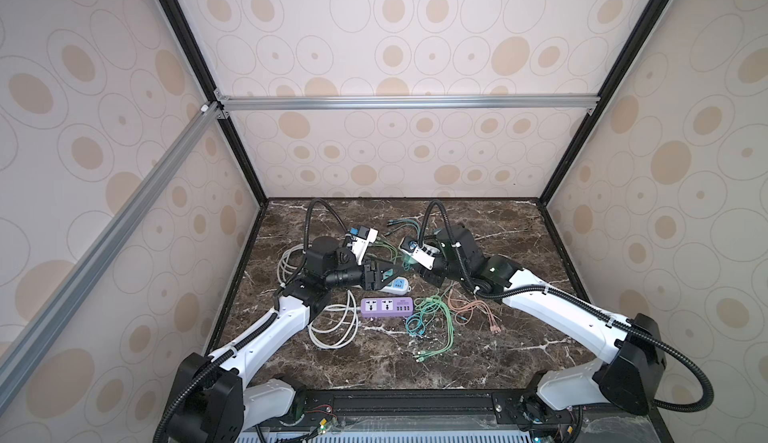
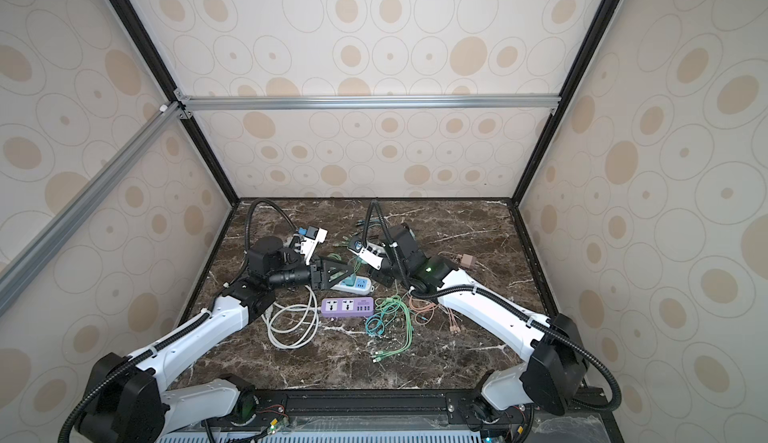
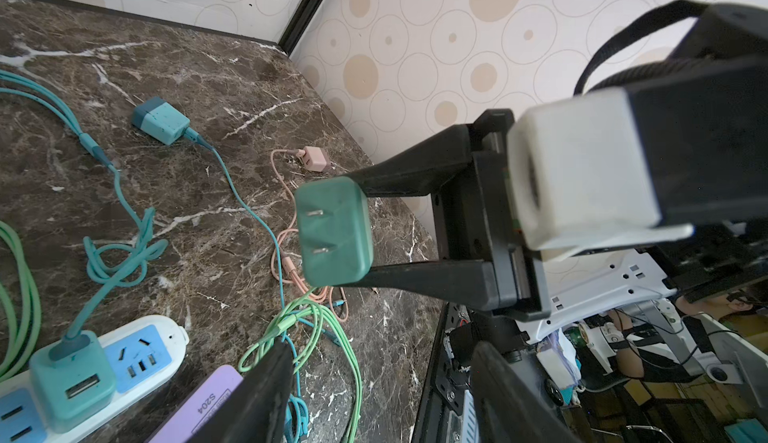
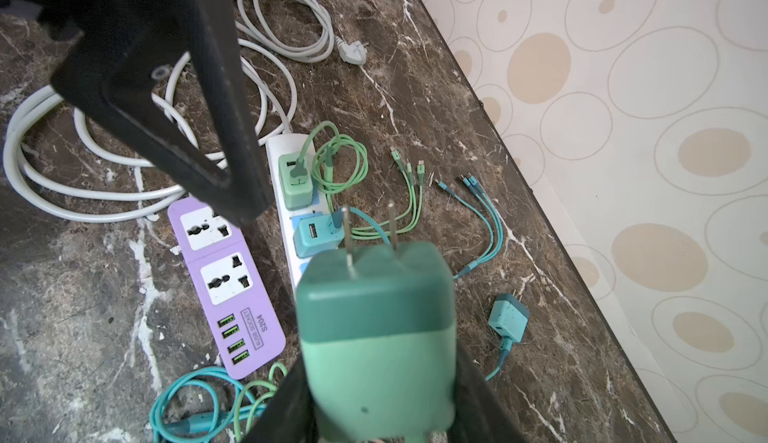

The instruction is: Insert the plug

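One plug to go, not in yet. The two-tone green charger plug [image 3: 334,233] is off the tabletop [image 1: 498,337], clamped by its sides in the right pincer [image 3: 362,231]. Both flat prongs are bare and point away from the pincer. No cable on it that I can see. In both top views it hangs over the middle of the tabletop, just on the far side of the white power strip [image 4: 276,150], not touching it.

Left pincer [image 3: 382,345] faces the plug close by, jaws apart, nothing between them. Looks like a handover or regrasp setup, judgement only.

On the white strip a light green charger [image 4: 296,181] and a teal charger [image 4: 313,235] are already seated side by side. The blue socket [image 3: 139,357] next to the teal one is free, likely target. Purple socket strip [image 4: 226,287] lies just beside the white one with both big sockets empty; could also be the target, can't tell. A loose teal charger [image 4: 509,316] and a pink charger [image 3: 314,158] lie farther off on the tabletop, unplugged.

Done: pick-up and lift. Left: turn prongs toward a socket, line up, push in, let go. Roughly midway, with the insertion itself not begun.
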`<state>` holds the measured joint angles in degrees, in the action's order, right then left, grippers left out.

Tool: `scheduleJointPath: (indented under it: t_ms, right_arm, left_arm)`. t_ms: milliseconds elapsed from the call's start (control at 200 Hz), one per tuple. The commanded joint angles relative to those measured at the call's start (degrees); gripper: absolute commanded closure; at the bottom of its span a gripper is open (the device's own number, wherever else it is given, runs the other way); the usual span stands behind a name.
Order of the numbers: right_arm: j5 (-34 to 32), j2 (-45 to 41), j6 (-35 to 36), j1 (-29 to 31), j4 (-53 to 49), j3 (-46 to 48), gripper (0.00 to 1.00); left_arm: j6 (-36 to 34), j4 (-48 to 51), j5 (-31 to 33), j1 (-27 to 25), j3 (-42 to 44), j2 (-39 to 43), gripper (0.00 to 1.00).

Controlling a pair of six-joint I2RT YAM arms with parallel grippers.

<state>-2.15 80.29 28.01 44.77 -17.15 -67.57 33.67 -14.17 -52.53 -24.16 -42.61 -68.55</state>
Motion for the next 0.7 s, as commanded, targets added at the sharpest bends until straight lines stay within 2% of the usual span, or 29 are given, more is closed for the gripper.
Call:
scheduleJointPath:
  t_ms: [0, 290, 430, 695]
  right_arm:
    - [-0.64, -1.63, 1.95, 1.71, 2.3, 0.11, 0.75]
    - [-1.6, -1.2, 2.66, 4.19, 2.71, -0.28, 0.75]
    - [-2.15, -1.54, 2.82, 5.11, 3.26, 0.06, 0.75]
    - [-4.36, -1.45, 3.63, 5.84, 4.67, 0.73, 0.75]
  left_arm:
    - [0.51, -1.58, -1.34, -0.53, -2.82, -0.6, 0.34]
    - [0.42, -1.62, 0.5, -0.52, -4.08, -1.51, 0.41]
    - [0.56, -1.56, 0.86, -0.46, -4.67, -2.24, 0.48]
    - [1.55, -1.54, 0.16, -0.5, -5.16, -3.3, 0.74]
